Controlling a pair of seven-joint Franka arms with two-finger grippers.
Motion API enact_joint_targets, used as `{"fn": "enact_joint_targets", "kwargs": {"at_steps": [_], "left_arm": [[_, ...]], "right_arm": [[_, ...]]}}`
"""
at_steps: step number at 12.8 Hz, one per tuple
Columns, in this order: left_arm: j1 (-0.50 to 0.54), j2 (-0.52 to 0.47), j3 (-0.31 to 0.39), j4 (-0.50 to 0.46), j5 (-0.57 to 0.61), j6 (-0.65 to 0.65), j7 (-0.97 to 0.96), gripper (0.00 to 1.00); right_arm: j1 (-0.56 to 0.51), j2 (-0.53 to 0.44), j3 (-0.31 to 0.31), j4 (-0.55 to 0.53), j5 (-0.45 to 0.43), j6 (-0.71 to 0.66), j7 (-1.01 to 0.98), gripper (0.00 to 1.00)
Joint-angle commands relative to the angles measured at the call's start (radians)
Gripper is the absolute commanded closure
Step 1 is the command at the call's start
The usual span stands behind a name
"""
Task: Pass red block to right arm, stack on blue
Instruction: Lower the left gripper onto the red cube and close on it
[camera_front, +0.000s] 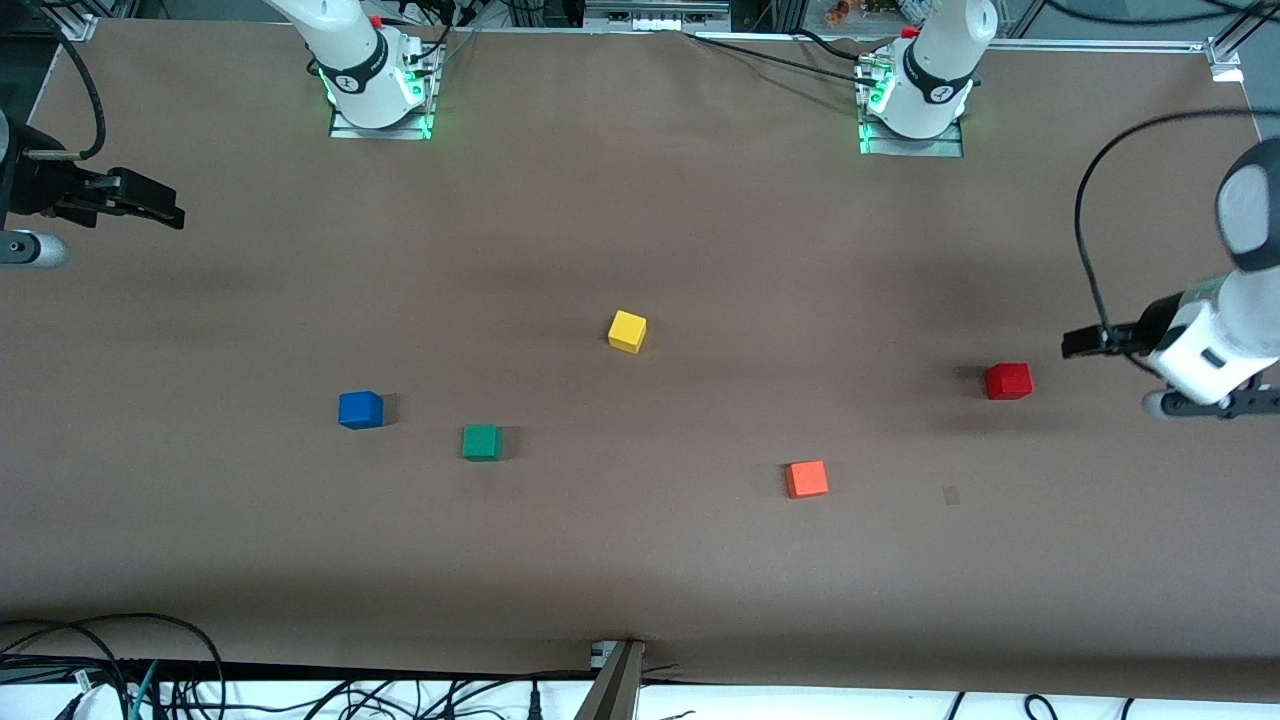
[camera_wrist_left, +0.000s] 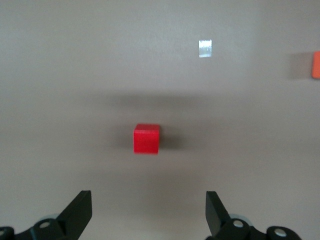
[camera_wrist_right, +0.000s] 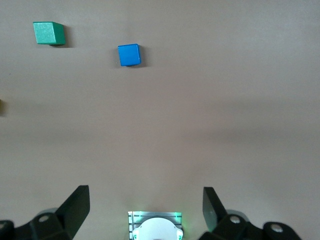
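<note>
1. A brown paper-covered table (camera_front: 640, 560) fills the front view, with loose cables along its lower edge and aluminium framing at the top; no brand, label or readable writing is made out anywhere (only small round marks on the arm bases, too small to read).
2. At the right arm's end of the table, the right gripper (camera_front: 150, 205) is held up over bare table, and its fingers (camera_wrist_right: 75, 207) are seen spread wide in the right wrist view, with nothing between them.
3. The blue cube (camera_front: 360, 410) lies on the table toward the right arm's end, and the green cube (camera_front: 481, 442) sits beside it, slightly nearer the front camera; both are repeated in the right wrist view (blue (camera_wrist_right: 129, 55), green (camera_wrist_right: 49, 33)), where a green-lit arm base (camera_wrist_right: 155, 225) is also shown.
4. The yellow cube (camera_front: 627, 331) rests near the table's middle, farther from the front camera than the green cube.
5. The orange-red cube (camera_front: 806, 479) lies nearer the front camera, toward the left arm's end.
6. The red block (camera_front: 1007, 381) rests on the table toward the left arm's end, untouched, well apart from the blue cube.
7. The left gripper (camera_front: 1085, 342) is still high above the table, short of the red block; only in the left wrist view are its fingers (camera_wrist_left: 80, 210) shown wide apart and empty, with the red block (camera_wrist_left: 147, 138) ahead of them, plus a pale patch (camera_wrist_left: 205, 48) on the table.
</note>
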Motion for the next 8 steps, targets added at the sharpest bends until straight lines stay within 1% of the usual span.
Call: {"fn": "enact_joint_targets", "kwargs": {"at_steps": [1, 4, 5, 6, 8], "left_arm": [[0.033, 0.056, -0.006, -0.075, 0.002, 0.137, 0.028, 0.00], [0.033, 0.058, -0.006, -0.266, 0.004, 0.379, 0.054, 0.00], [0.035, 0.058, -0.005, -0.315, 0.006, 0.461, 0.076, 0.00], [0.038, 0.058, -0.005, -0.361, 0.004, 0.518, 0.085, 0.00], [0.048, 0.057, -0.006, -0.452, 0.006, 0.582, 0.087, 0.00]], "right_arm": [[-0.005, -0.003, 0.002, 0.003, 0.006, -0.002, -0.008, 0.00], [-0.008, -0.002, 0.002, 0.003, 0.006, -0.002, -0.008, 0.00], [-0.010, -0.002, 0.002, 0.003, 0.006, -0.002, -0.008, 0.00], [-0.010, -0.002, 0.002, 0.003, 0.006, -0.002, -0.008, 0.00], [-0.010, 0.003, 0.002, 0.003, 0.006, -0.002, -0.008, 0.00]]}}
